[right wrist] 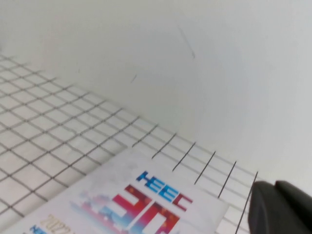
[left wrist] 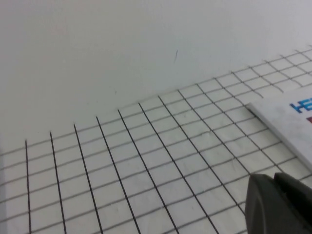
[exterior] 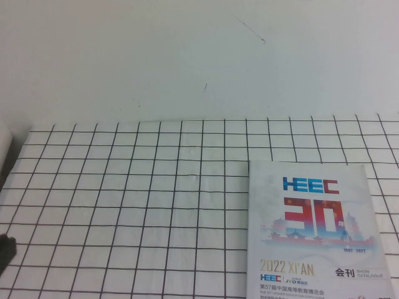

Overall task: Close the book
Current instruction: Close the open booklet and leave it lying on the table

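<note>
The book [exterior: 315, 230] lies shut and flat, front cover up, on the near right part of the surface [exterior: 124, 199]; its near edge runs out of the high view. The cover is pale grey-white, with "HEEC" in blue letters near the top, a large red "30" under it over a reddish skyline drawing, "2022 XI'AN" in gold lower down, and lines of Chinese print below that; its edges sit almost square to the grid lines.

The high view shows nearly the whole cover and neither gripper clearly; only a small dark shape [exterior: 5, 248] shows at the near left edge, and what it is cannot be told. The left wrist view catches just one corner of the book [left wrist: 287, 124] with the start of the blue letters, and the left gripper [left wrist: 278, 204] as a dark grey mass above the grid, near that corner but apart from it; whether it is spread or pressed together cannot be told. The right wrist view takes in the upper cover [right wrist: 131, 200], with the blue letters and the red "30" seen aslant, and the right gripper [right wrist: 280, 207] as a dark mass beside the book's far corner, not touching it; its state cannot be told either.

The surface is white with a grid of thin black lines; behind it rises a plain white wall [exterior: 187, 50] with a few faint dark scratches [exterior: 250, 30].
</note>
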`<act>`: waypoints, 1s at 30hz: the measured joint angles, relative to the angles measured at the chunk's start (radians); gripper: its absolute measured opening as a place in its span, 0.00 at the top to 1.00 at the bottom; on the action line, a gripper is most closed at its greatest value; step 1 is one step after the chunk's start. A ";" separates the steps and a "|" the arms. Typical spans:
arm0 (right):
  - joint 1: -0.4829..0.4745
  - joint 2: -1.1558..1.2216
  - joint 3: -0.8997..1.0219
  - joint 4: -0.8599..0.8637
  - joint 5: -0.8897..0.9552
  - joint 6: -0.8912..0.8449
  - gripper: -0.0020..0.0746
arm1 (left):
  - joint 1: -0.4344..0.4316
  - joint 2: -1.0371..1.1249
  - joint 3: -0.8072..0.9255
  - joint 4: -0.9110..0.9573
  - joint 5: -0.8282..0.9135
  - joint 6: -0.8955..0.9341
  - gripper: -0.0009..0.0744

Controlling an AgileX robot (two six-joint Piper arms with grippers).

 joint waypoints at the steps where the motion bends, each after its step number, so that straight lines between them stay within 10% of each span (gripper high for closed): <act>1: 0.000 0.013 0.012 0.000 0.000 -0.002 0.98 | 0.000 0.000 0.027 0.000 -0.008 -0.001 0.99; 30: 0.000 0.067 0.294 -0.001 0.037 -0.011 0.98 | 0.002 -0.330 0.538 0.061 -0.200 -0.095 0.99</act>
